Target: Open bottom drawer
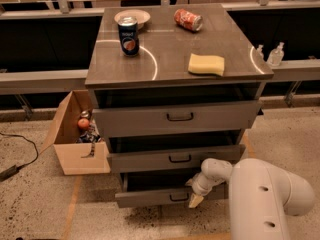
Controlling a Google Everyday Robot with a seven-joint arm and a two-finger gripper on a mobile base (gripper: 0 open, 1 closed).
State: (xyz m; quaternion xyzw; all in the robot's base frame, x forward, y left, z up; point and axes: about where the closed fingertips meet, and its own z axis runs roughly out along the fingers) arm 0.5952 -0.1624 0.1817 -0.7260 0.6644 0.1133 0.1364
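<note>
Grey metal table (pixel 165 59) carried three stacked drawers. White arm (pixel 265 199) reached in low from the right of the bottom drawer (pixel 150 198), probably so it could pull straight outward. Bottom drawer was lowest in the stack, with its front partly out and a dark gap showing above it. Pincer (pixel 196 198) sat against that drawer's front, just right of its black handle (pixel 179 197). Its fingers were apart, not clamped on the handle. My read: opening was underway, not finished.
</note>
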